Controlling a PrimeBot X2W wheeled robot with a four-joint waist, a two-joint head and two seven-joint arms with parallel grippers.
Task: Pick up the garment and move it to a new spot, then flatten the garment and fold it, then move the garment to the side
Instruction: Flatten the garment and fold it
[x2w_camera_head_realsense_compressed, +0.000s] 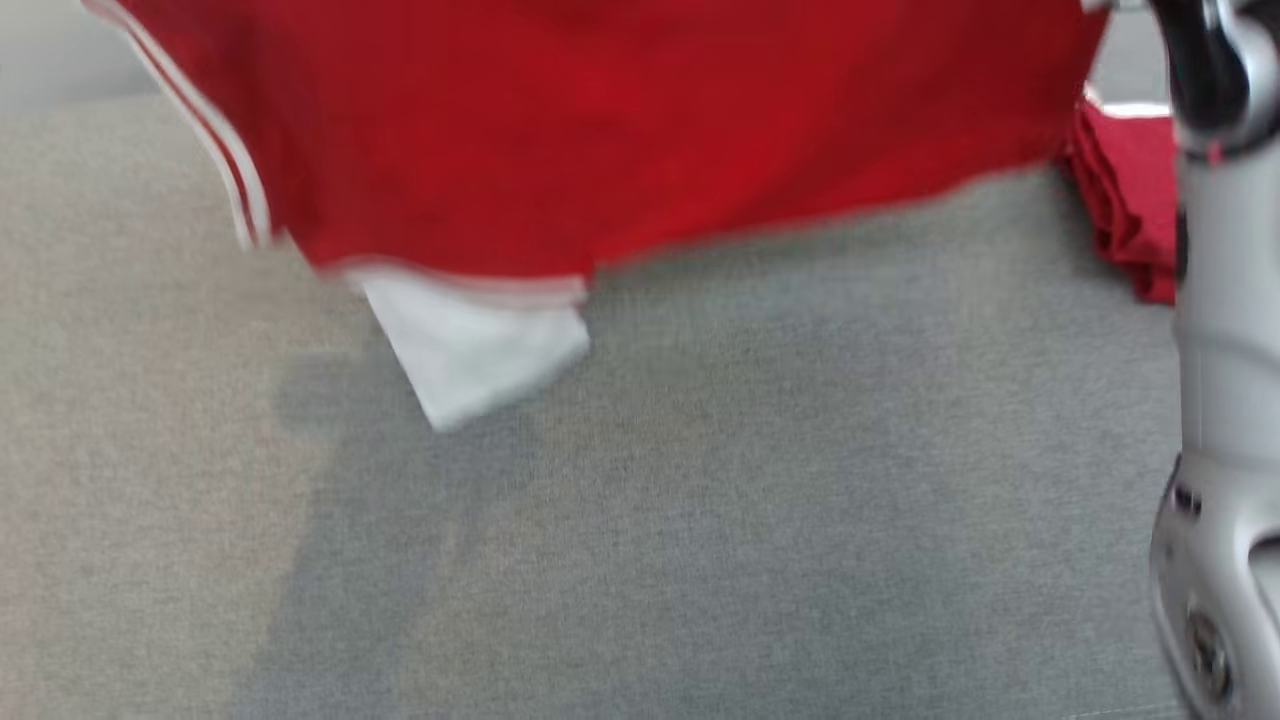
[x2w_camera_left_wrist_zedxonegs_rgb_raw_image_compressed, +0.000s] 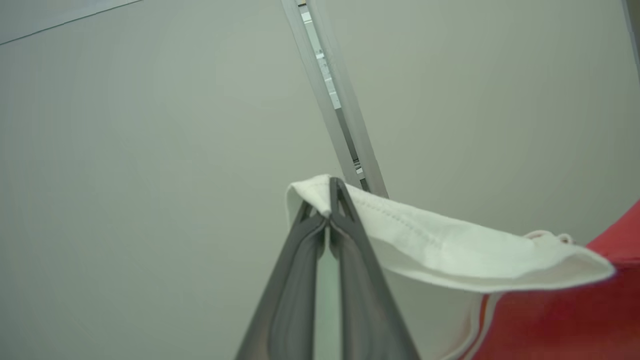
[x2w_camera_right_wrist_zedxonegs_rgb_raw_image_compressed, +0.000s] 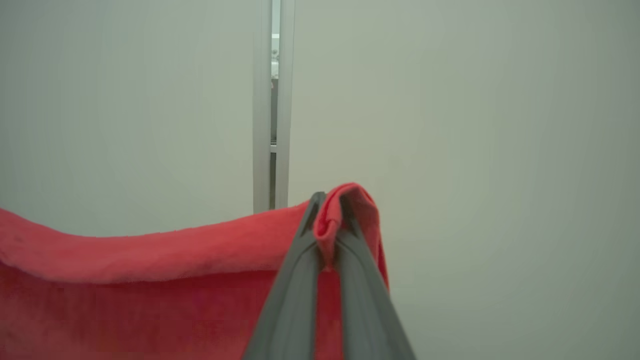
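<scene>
The pale right arm (x2w_camera_head_realsense_compressed: 1225, 400) is closest, standing tall along the right edge of the head view. Behind it lies the gray, cloth-covered tabletop (x2w_camera_head_realsense_compressed: 750, 500).

The garment (x2w_camera_head_realsense_compressed: 600, 120) is up in the air over the far part of the tabletop. It hangs like a wide red sheet from the left side almost to the right edge. It looks blurry. One white sleeve (x2w_camera_head_realsense_compressed: 470, 350) dangles down from its bottom edge, left of the middle. There is a dark shadow on the tabletop under it. I cannot tell if the sleeve touches the tabletop. White and red stripes (x2w_camera_head_realsense_compressed: 230, 170) run down the garment's left side.

A darker red folded cloth (x2w_camera_head_realsense_compressed: 1130, 200) sits by the right edge of the tabletop, near the far corner, partly behind the right arm.

In the left wrist view, the two dark fingers (x2w_camera_left_wrist_zedxonegs_rgb_raw_image_compressed: 295, 280) are pressed together. The left jaws are closed tight on the white sleeve hem (x2w_camera_left_wrist_zedxonegs_rgb_raw_image_compressed: 425, 240). The red part of the garment (x2w_camera_left_wrist_zedxonegs_rgb_raw_image_compressed: 575, 320) hangs off to the side.

In the right wrist view, the dark fingers (x2w_camera_right_wrist_zedxonegs_rgb_raw_image_compressed: 295, 285) pinch a little fold of red cloth (x2w_camera_right_wrist_zedxonegs_rgb_raw_image_compressed: 330, 230). The right jaws are closed on the garment (x2w_camera_right_wrist_zedxonegs_rgb_raw_image_compressed: 150, 280) too.

Behind both is a pale wall (x2w_camera_right_wrist_zedxonegs_rgb_raw_image_compressed: 475, 125) with a metal strip (x2w_camera_right_wrist_zedxonegs_rgb_raw_image_compressed: 272, 125).
</scene>
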